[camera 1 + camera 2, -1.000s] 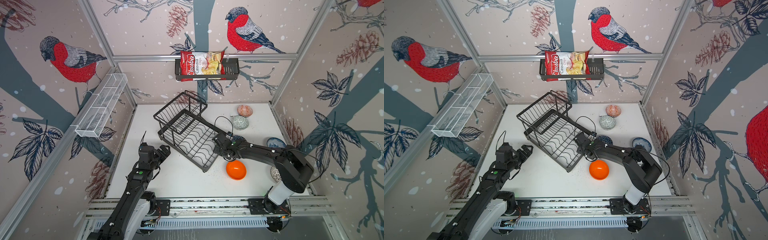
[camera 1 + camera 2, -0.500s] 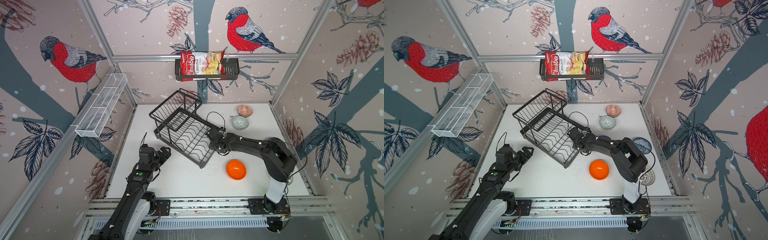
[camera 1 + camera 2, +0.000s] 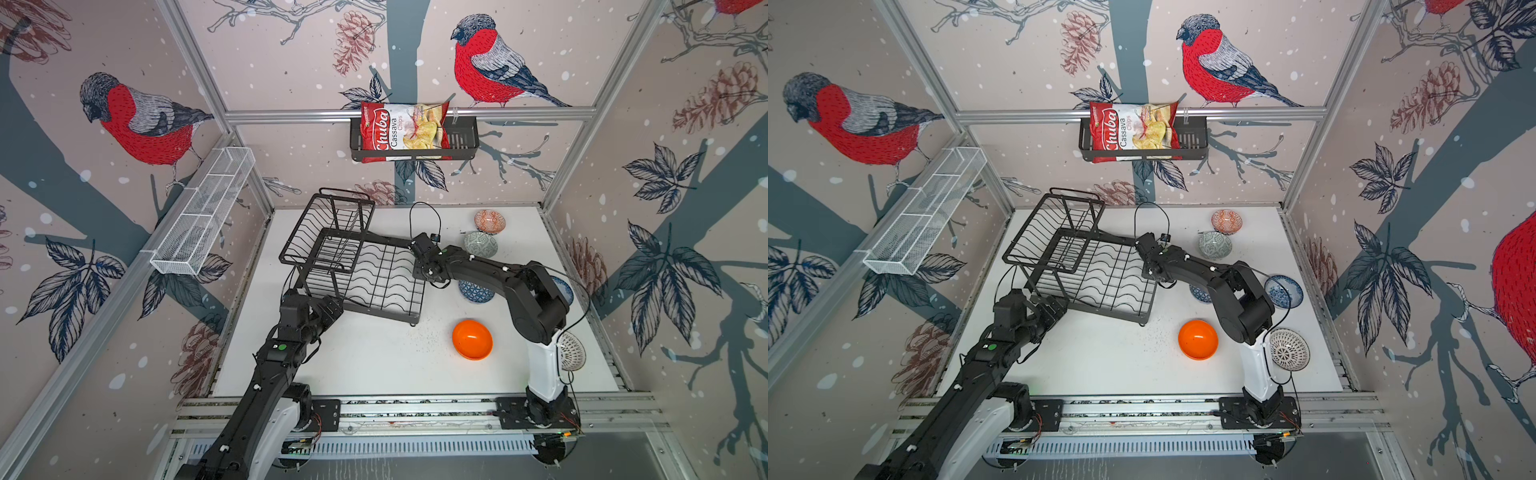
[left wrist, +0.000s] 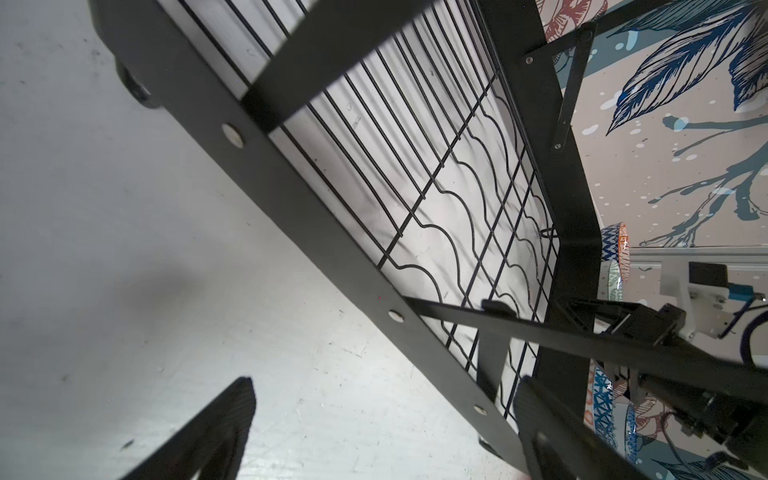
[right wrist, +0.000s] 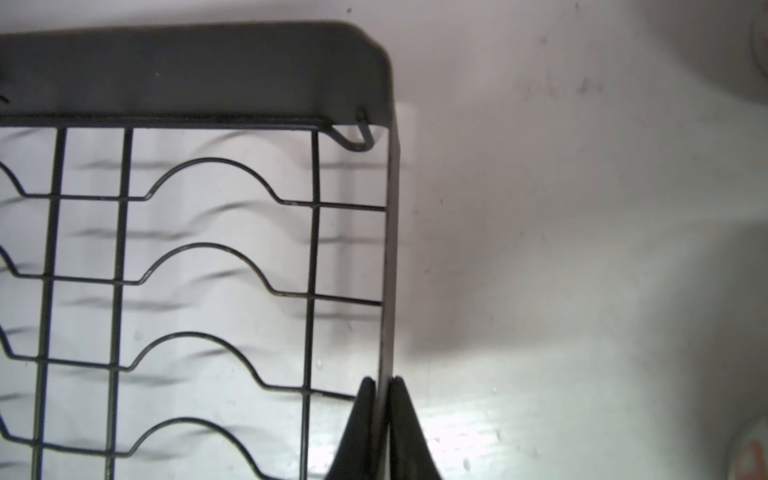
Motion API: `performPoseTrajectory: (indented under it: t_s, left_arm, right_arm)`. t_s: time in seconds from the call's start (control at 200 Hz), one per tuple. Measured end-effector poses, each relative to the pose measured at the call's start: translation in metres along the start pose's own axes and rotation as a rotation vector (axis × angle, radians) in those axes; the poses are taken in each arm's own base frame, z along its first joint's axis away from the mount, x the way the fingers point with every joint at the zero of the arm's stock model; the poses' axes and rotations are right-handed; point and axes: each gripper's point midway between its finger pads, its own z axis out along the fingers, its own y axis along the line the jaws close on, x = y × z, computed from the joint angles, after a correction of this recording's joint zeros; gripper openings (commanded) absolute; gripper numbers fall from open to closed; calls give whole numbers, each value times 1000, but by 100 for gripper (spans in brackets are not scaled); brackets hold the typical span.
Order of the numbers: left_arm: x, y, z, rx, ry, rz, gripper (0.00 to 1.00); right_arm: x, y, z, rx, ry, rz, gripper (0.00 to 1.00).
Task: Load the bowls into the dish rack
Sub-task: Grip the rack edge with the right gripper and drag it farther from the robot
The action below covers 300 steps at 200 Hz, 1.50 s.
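Our right arm stretches low over the white table [image 3: 374, 365], the right tool [image 5: 383, 384] clamped on the dish rack [image 3: 376, 272] side rail. The left tool [image 3: 332, 306], jaws apart, sits at the rack's near corner. The bowls [image 3: 472, 338] lie on the table outside the rack, and bird-print walls [image 3: 124, 124] surround us.

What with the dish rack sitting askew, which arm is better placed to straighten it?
Right, probably: the right claw is shut on the dish rack rim; the left claw hangs open beside it, gripping nothing.
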Motion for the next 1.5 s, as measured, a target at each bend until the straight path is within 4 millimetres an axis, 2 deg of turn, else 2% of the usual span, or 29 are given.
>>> performPoseTrajectory:
  t_s: [0.4,0.65,0.805,0.956,1.501]
  left_arm:
    - [6,3,4,-7,32,4,97]
    - [0,-9,3,4,47,30,97]
    - [-4,-19,-4,25,39,50,97]
    - [0,-18,-9,24,47,59,97]
    - [19,-16,-4,29,117,77,97]
  right_arm:
    - [-61,0,35,9,-29,-70,3]
    - [-87,-5,49,-4,-80,-78,4]
    - [-96,-3,53,-20,-85,-99,6]
    - [-103,4,58,-35,-100,-140,5]
    - [-115,17,64,-52,-134,-233,3]
